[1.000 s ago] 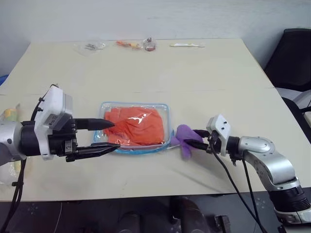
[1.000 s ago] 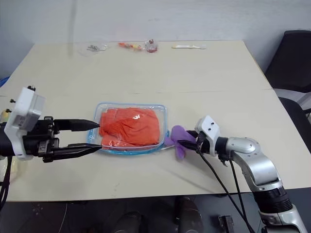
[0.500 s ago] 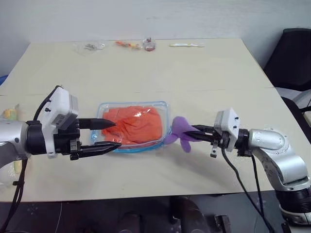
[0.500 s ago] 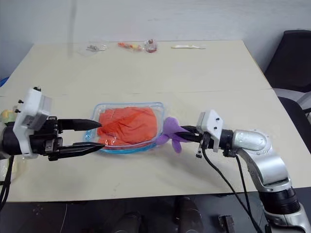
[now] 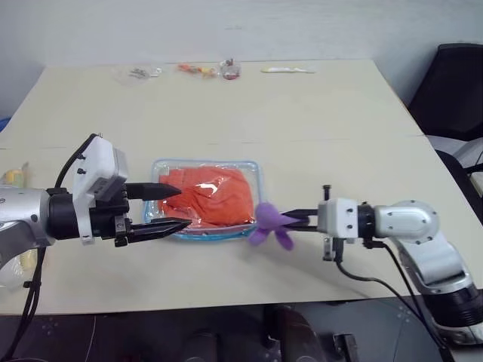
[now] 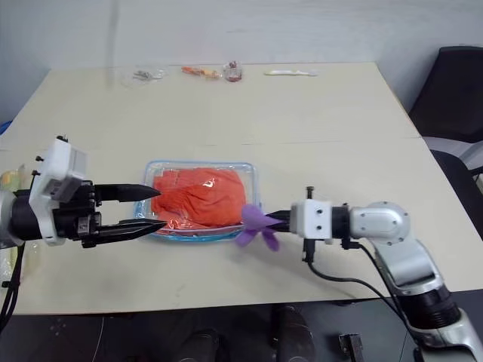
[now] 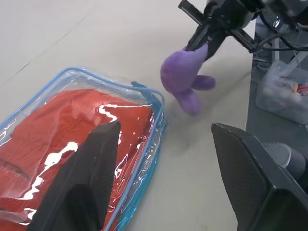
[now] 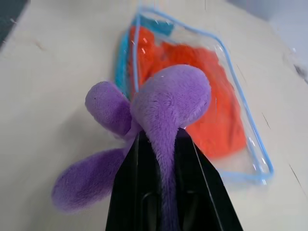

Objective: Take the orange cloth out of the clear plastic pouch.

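Just beyond left tool: orange cloth

Two silver-and-black arms, white camera boxes on the wrists

Left arm is a chunky brushed-silver tube going into a black wrist collar, with a white boxy housing bolted on top and a thin black cable looping off it. The left gripper has two long black fingers tapering to points; close up they look matte and wedge-shaped. Right arm has rounded silver shells, a black ribbed band lower down, a smaller white block at the wrist with a little black stud, and black cables hanging under it. The right gripper has slim black fingers.
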Controlling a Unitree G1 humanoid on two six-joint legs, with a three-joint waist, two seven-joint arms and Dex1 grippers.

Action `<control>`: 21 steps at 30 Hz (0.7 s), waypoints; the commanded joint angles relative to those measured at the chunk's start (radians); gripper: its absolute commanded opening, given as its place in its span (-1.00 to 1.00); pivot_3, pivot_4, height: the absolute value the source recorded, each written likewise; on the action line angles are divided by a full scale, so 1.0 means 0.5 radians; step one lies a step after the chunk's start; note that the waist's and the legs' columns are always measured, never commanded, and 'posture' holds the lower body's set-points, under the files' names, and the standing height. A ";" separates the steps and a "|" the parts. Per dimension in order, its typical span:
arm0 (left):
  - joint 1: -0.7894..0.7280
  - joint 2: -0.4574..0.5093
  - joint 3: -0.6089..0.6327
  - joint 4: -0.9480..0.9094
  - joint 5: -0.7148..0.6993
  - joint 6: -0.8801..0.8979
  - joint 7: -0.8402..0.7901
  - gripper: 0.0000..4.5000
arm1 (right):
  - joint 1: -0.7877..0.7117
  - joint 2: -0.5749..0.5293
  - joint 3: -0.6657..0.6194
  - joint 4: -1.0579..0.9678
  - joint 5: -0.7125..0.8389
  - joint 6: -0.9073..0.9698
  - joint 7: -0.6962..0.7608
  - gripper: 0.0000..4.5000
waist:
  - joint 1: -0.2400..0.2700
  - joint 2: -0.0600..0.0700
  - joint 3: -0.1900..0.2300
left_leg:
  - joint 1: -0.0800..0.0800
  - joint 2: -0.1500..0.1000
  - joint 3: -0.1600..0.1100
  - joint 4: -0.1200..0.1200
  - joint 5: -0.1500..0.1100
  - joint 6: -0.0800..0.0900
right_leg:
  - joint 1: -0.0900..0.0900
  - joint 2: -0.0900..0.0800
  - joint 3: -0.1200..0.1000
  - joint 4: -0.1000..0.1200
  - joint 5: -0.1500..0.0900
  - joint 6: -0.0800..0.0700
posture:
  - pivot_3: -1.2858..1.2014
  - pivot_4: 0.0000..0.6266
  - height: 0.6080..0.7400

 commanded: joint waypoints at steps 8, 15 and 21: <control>0.107 -0.038 0.046 -0.155 -0.012 -0.004 0.027 0.41 | -0.332 0.336 0.347 0.241 0.013 -0.174 0.213 -0.99 | -0.013 0.000 0.000 | 0.003 0.000 -0.006 0.002 0.000 -0.001 | -0.001 -0.001 -0.005 0.000 -0.001 -0.001 | 0.03 -0.52 1.00; 0.307 -0.009 0.204 -0.229 0.065 -0.007 -0.009 0.41 | -0.384 0.506 0.555 0.571 -0.041 -0.325 0.396 -0.99 | -0.048 0.000 0.000 | 0.000 0.000 -0.010 0.002 0.000 -0.001 | -0.001 -0.001 -0.007 -0.001 -0.001 -0.002 | 0.03 -0.52 1.00; 0.387 -0.008 0.280 -0.270 0.089 -0.008 -0.014 0.41 | -0.445 0.635 0.624 0.801 -0.112 -0.330 0.422 -0.72 | -0.050 0.000 0.000 | 0.001 0.001 -0.010 0.002 0.001 -0.001 | -0.001 -0.001 -0.007 0.000 -0.001 -0.002 | 0.03 -0.52 1.00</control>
